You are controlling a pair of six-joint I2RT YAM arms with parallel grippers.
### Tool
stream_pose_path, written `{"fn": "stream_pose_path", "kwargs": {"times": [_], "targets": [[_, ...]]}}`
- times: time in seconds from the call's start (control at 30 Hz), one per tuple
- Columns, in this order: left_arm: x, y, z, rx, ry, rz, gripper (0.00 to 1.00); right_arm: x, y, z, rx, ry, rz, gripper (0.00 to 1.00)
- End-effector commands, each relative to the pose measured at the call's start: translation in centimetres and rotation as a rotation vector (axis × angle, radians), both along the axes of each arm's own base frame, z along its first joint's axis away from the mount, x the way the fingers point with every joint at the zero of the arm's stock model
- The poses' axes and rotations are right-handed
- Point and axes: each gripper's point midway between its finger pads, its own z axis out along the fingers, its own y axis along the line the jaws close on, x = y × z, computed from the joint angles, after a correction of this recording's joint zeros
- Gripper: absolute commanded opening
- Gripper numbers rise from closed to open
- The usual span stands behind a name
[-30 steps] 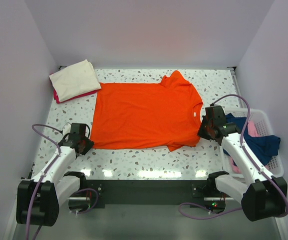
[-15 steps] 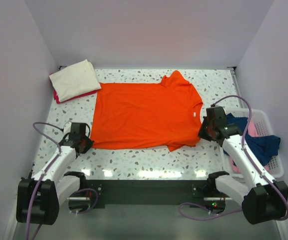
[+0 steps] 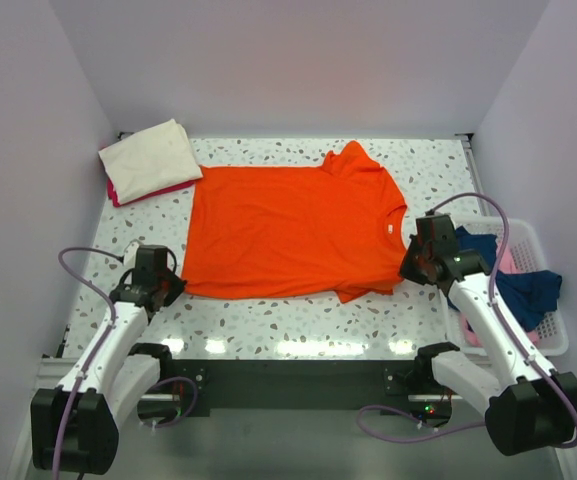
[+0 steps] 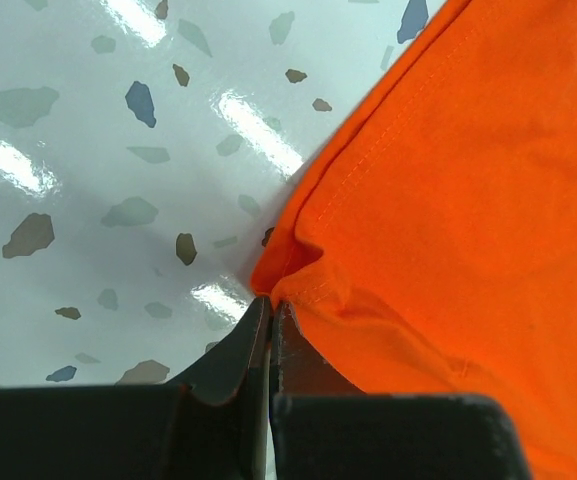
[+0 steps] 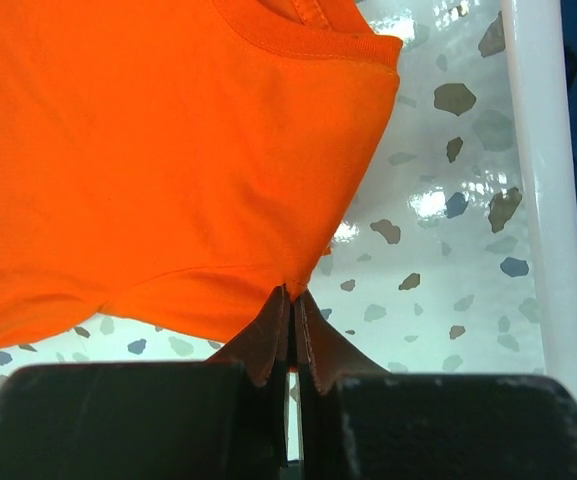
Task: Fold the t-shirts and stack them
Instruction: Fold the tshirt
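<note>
Orange shirt [image 3: 288,230] is lying spread flat just left of the basket [image 5: 538,200]. Left gripper [image 4: 270,312] is pinching the shirt's near corner farthest from the basket, jaws clamped on cloth. Right gripper [image 5: 293,300] is pinching the edge nearest the basket, likewise clamped.

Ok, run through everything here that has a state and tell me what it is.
orange t-shirt: spread flat on the table, unfolded.
left gripper: shut on the orange t-shirt's near hem corner.
right gripper: shut on the orange t-shirt's shoulder edge.
cream t-shirt: folded, lying on the magenta one.
magenta t-shirt: folded underneath, edge showing.
navy t-shirt: crumpled in the basket.
pink t-shirt: crumpled in the basket.
</note>
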Motion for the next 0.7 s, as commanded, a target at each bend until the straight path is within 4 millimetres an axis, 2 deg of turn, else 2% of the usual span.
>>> {"fn": "stream_pose_path", "kwargs": {"times": [0.0,0.27,0.47,0.57,0.67], "targets": [[1.0,-0.4,2.1,-0.015,-0.054,-0.020,0.00,0.6,-0.3,2.4,0.002,-0.042,-0.018,0.00],[1.0,-0.2,4.1,0.006,-0.060,-0.029,0.00,0.6,-0.9,2.6,-0.026,-0.044,-0.038,0.00],[0.1,-0.8,3.1,-0.033,-0.024,-0.039,0.00,1.1,-0.8,2.0,-0.023,-0.036,-0.042,0.00],[1.1,-1.1,3.3,-0.046,-0.061,-0.056,0.00,2.0,-0.5,2.2,-0.011,-0.039,-0.036,0.00],[3.5,-1.6,3.9,-0.054,-0.085,-0.079,0.00,3.5,0.0,2.2,0.000,-0.037,-0.026,0.00]]}}
